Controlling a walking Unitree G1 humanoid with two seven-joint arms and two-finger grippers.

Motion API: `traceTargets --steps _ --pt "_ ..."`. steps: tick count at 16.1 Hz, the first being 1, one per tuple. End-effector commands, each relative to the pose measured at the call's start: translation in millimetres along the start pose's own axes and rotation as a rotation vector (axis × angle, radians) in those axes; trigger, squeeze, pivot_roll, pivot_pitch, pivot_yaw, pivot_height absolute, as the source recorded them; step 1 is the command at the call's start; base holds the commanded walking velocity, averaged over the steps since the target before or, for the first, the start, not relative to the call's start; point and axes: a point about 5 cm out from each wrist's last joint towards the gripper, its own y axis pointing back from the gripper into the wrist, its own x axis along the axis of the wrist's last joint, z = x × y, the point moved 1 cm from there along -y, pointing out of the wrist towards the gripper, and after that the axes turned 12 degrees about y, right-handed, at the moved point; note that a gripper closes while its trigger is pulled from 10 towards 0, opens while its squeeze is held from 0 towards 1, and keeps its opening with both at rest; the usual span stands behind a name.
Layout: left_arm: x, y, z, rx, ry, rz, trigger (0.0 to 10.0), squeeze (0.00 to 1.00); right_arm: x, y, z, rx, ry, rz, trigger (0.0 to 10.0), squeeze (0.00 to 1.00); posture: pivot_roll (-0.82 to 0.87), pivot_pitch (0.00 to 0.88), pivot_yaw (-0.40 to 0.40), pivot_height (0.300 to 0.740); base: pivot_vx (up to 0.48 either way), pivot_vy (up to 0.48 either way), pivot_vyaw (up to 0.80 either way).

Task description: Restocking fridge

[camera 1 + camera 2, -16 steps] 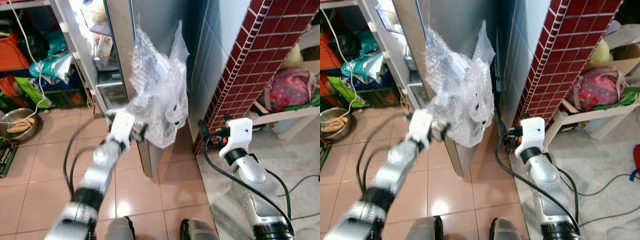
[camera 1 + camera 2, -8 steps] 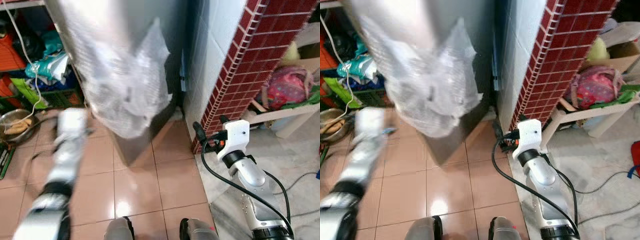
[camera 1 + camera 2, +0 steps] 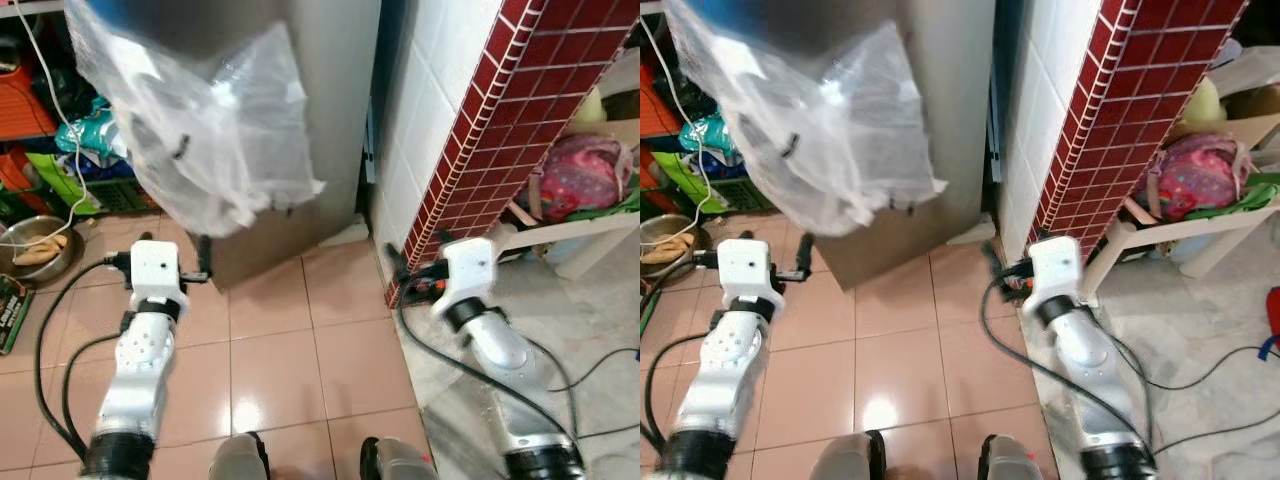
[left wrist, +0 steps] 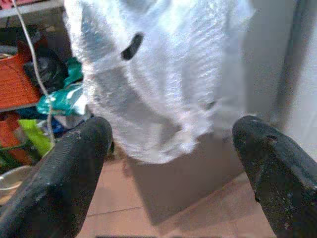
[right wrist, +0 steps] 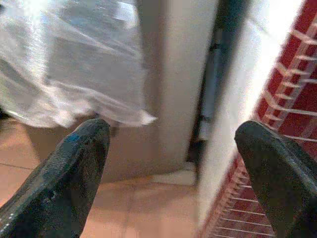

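**Fridge door ajar, both grippers spread and empty**

We are facing the fridge (image 3: 330, 110), which is standing straight ahead with its grey door ajar, just beside the white-tiled wall (image 3: 425, 120) on our right. A sheet of bubble wrap (image 3: 200, 130) is hanging over the front of the door, covering its upper left part and ending above the floor.

Our left gripper (image 4: 173, 168) is pointing at the lower edge of the bubble wrap; its fingers (image 4: 59, 178) are spread wide and holding nothing. In the head views the left gripper is hovering low over the tiled floor (image 3: 300, 350), near the fridge's bottom left corner and apart from it.

Our right gripper (image 5: 173, 173) is spread wide and empty as well, pointing at the gap between the fridge and the tiled wall. It is hovering near the foot of the red brick pillar (image 3: 490, 130).

To the left of the fridge, a metal bowl (image 3: 40, 250) is sitting on the floor.
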Motion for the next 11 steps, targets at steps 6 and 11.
traceTargets --steps 6,11 --pt "-7 17.2 19.2 -0.037 0.098 -0.071 10.0 0.00 1 -4.4 0.7 -0.124 -0.024 0.010 10.0 0.00 -0.02 0.101 0.068 0.740 0.000 0.000 0.24" --pt "-6 6.1 23.8 -0.057 0.129 -0.091 10.0 0.00 -7 -11.6 8.1 -0.180 -0.061 -0.017 10.0 0.00 -0.02 0.087 0.061 0.740 0.000 0.165 0.00"
